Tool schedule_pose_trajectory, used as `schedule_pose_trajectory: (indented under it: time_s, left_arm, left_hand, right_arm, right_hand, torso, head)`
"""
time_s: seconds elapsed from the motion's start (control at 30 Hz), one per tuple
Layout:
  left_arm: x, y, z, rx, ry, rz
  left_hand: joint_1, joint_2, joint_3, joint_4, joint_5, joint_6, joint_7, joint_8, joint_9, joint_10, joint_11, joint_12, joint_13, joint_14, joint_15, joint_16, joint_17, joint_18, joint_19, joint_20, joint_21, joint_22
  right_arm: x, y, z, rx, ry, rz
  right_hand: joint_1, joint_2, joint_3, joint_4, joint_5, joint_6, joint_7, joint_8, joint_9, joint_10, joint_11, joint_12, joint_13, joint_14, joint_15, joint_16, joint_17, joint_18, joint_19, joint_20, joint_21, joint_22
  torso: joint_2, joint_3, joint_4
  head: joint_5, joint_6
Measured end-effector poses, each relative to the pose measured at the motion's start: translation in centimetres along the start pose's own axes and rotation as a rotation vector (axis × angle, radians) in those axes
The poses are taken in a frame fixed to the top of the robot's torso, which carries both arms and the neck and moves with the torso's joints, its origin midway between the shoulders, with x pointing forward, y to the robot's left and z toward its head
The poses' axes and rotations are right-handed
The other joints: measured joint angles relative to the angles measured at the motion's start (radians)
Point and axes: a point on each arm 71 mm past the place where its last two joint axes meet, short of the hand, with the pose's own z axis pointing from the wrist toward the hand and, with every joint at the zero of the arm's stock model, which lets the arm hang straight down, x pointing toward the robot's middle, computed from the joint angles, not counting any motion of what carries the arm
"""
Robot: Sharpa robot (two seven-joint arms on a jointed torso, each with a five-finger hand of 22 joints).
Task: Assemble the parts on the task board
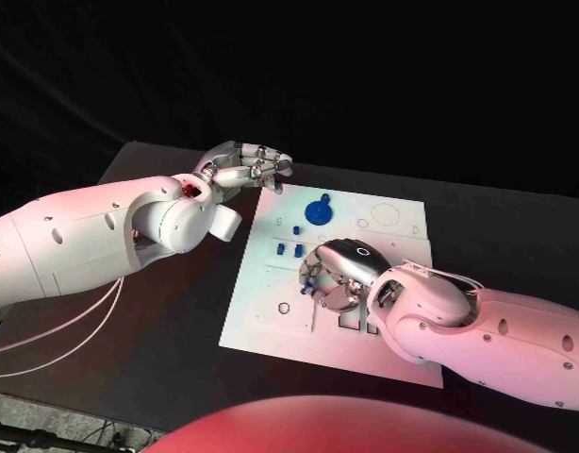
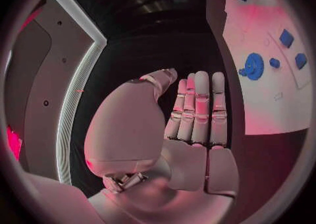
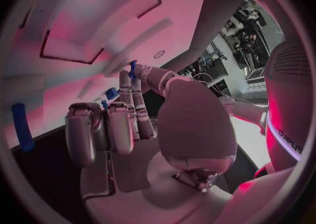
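The white task board (image 1: 270, 326) lies in the middle of the table. A blue gear (image 1: 320, 209) sits near its far edge, with small blue parts (image 1: 284, 249) just in front of it. My right hand (image 1: 344, 274) is above the board's middle, fingers curled. In the right wrist view its thumb and a finger pinch a small blue part (image 3: 131, 68), and another blue piece (image 3: 112, 93) lies just behind the fingers. My left hand (image 1: 242, 168) hovers off the board's far left corner, holding nothing. Its fingers (image 2: 200, 105) are straight, with the gear (image 2: 253, 66) beyond them.
The blue gear (image 3: 25, 126) lies on the board apart from my right hand. Cut-out recesses (image 1: 351, 321) show in the board beside the right wrist. The black table (image 1: 167, 359) surrounds the board, with bare room on the left and front.
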Motion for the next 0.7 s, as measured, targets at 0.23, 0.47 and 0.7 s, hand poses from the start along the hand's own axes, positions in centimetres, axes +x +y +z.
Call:
schedule_pose_trajectory:
  time_s: [0.23, 0.47, 0.7]
  left_arm:
    - [-0.05, 0.02, -0.02, -0.003, -0.001, -0.003]
    - [-0.05, 0.02, -0.02, -0.004, -0.001, -0.005]
    - [-0.06, 0.04, 0.00, -0.005, -0.001, -0.006]
  left_hand:
    - [0.000, 0.000, 0.000, 0.000, 0.000, 0.000, 0.000, 0.000, 0.000, 0.000, 0.000, 0.000, 0.000, 0.000, 0.000, 0.000, 0.000, 0.000, 0.000, 0.000, 0.000, 0.000]
    - [0.000, 0.000, 0.000, 0.000, 0.000, 0.000, 0.000, 0.000, 0.000, 0.000, 0.000, 0.000, 0.000, 0.000, 0.000, 0.000, 0.000, 0.000, 0.000, 0.000, 0.000, 0.000]
    - [-0.007, 0.007, 0.000, 0.000, 0.000, 0.000, 0.000, 0.000, 0.002, -0.004, 0.004, 0.000, 0.002, 0.000, 0.000, 0.000, 0.001, 0.000, 0.000, 0.000, 0.000, -0.001]
  right_arm:
    - [0.05, 0.23, 0.34, -0.007, 0.004, -0.017]
    - [0.46, 0.60, 0.54, -0.017, 0.020, -0.033]
    - [0.42, 0.59, 0.40, -0.020, 0.024, -0.042]
  right_hand:
    - [-0.009, -0.009, -0.003, -0.003, 0.000, -0.005, 0.004, -0.001, -0.001, -0.001, 0.001, 0.000, 0.002, 0.000, 0.000, 0.000, 0.000, 0.000, 0.000, 0.000, -0.009, 0.000]
    - [-0.024, -0.016, -0.010, 0.001, 0.003, -0.012, 0.005, -0.001, 0.000, -0.005, 0.005, -0.005, 0.003, 0.000, 0.000, 0.000, 0.000, 0.000, 0.000, 0.000, -0.011, 0.000]
    - [-0.030, -0.022, -0.013, 0.000, 0.007, -0.015, 0.001, -0.001, 0.000, -0.005, 0.005, -0.006, 0.001, 0.000, 0.000, 0.000, 0.000, 0.000, 0.000, 0.000, -0.011, 0.000]
  torso:
    - [0.000, -0.0002, 0.0002]
    - [0.000, -0.0008, 0.0010]
    - [0.000, -0.0009, 0.0010]
  head:
    - [-0.001, -0.001]
    - [-0.004, -0.001]
    - [-0.005, -0.002]
